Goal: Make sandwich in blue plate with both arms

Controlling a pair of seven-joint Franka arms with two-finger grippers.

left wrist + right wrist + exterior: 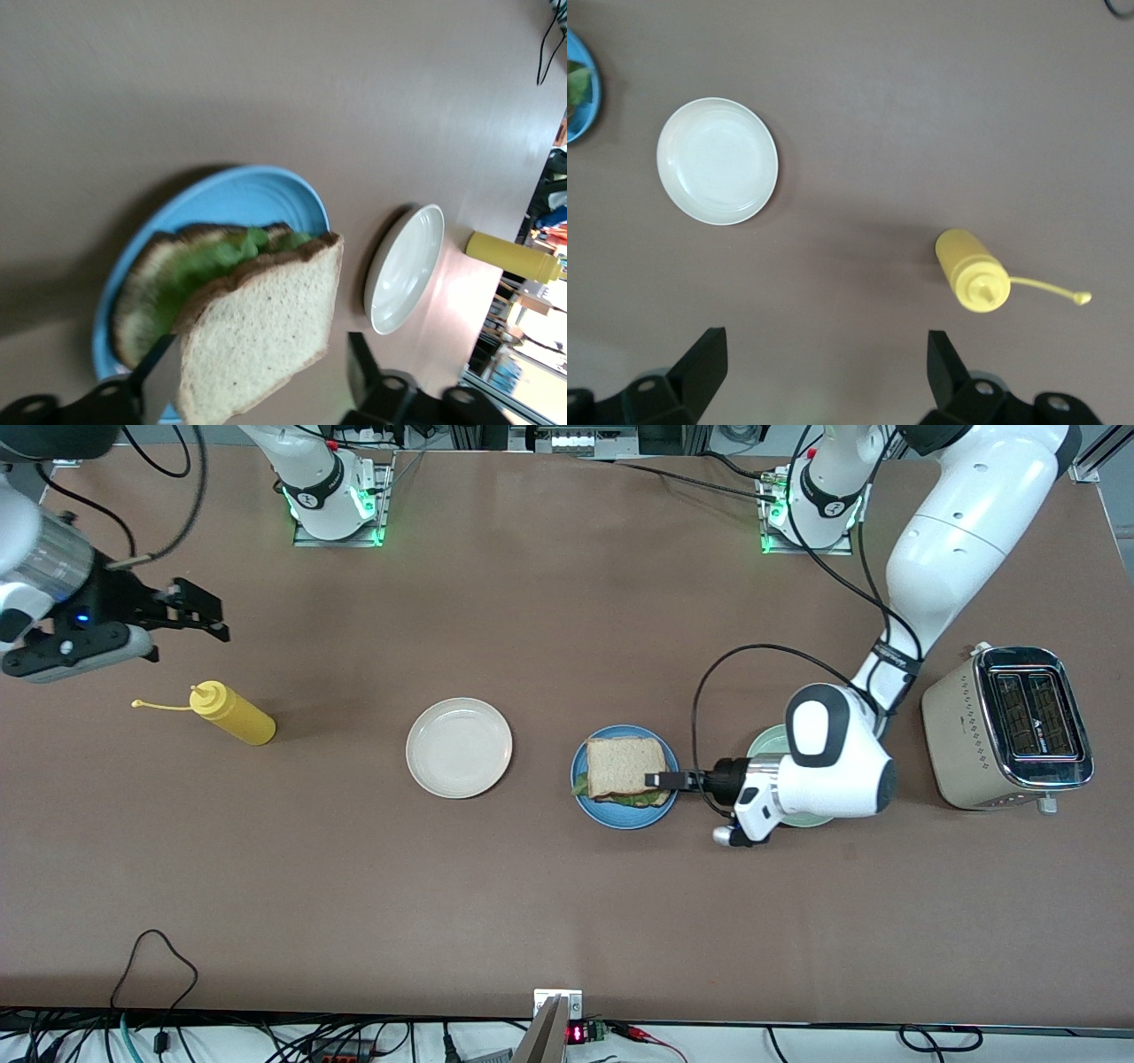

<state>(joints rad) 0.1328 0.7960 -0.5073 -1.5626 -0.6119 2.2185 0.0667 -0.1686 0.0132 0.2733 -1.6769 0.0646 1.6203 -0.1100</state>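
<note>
The blue plate (620,819) sits mid-table and holds the sandwich: a bottom bread slice (133,301), a green lettuce leaf (633,801) and a top bread slice (625,766). In the left wrist view the top slice (266,328) leans tilted over the lettuce (213,266) on the plate (248,190). My left gripper (664,780) is at the plate's edge toward the left arm's end. It is open (261,372), with the top slice's edge between its fingers; one finger (155,372) is next to the bread. My right gripper (199,611) is open (824,363) and empty, above the table at the right arm's end.
A cream-white plate (459,747) lies beside the blue plate toward the right arm's end. A yellow squeeze bottle (232,714) stands upright farther that way. A mint-green plate (766,742) sits under the left wrist. A toaster (1010,726) stands at the left arm's end.
</note>
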